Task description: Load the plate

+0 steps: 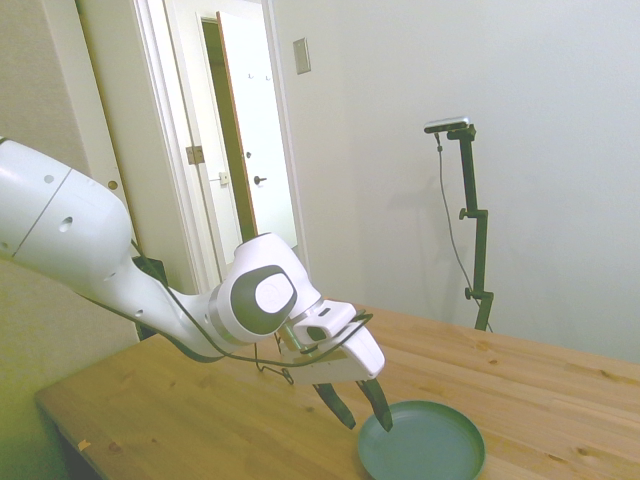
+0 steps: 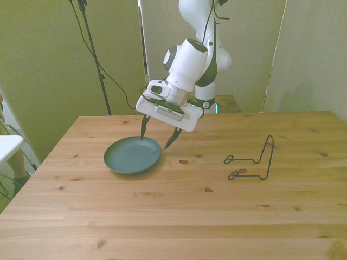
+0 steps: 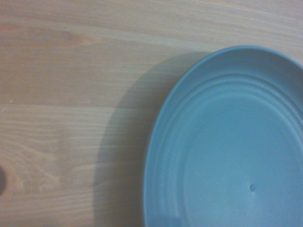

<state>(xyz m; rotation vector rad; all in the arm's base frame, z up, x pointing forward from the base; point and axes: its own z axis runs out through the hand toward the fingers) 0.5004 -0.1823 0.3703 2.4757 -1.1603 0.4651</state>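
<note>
Your claw (image 2: 158, 138) hangs open over the plate (image 2: 132, 155) — one finger inside the far rim, the other just outside it, so the rim lies between them.

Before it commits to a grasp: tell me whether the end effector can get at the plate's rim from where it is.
Probably yes. The end effector is open and straddles the plate's far rim, and nothing lies between them. The wire rack stands well clear.

A bare indoor test room: plain walls, white door (image 1: 258, 150), wooden table (image 2: 179, 211), folding screens (image 2: 303, 54).
</note>
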